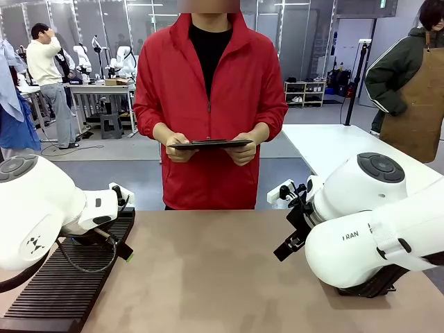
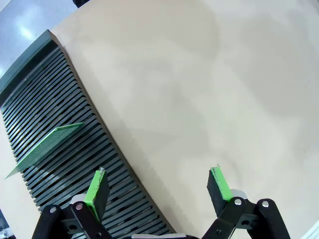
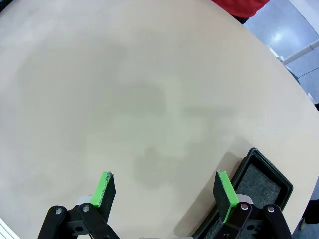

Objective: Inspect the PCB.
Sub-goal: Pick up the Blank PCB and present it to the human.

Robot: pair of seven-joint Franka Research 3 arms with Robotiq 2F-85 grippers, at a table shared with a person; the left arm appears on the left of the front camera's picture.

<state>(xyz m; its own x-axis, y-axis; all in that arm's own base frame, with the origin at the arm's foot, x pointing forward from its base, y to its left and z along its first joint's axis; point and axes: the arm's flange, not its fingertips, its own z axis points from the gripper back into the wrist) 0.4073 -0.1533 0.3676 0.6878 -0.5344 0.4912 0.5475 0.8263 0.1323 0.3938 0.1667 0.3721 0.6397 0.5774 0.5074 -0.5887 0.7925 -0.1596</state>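
I had my left claw [image 2: 159,183] spread wide and pinching nothing, hanging over the edge where the black slotted rack [image 2: 55,94] met the bare counter [image 2: 209,74]. The PCB [image 2: 47,148] sat ahead of that claw and off past its left pad, well apart from both pads. It was seated in 1 of the rack's grooves and leaned over at a tilt, which I took to be the point of the rack: it kept the thin board up on edge, with a free side to pinch. My right claw [image 3: 164,188] was spread too and held nothing, poised over open counter. A shallow black tray [image 3: 266,185] lay just beyond its right pad, probably a place to set the board down. Across the counter, a person in a red jacket held a dark tablet [image 1: 210,144] level in 2 hands, perhaps to record the inspection. I judged the inspection not yet begun.
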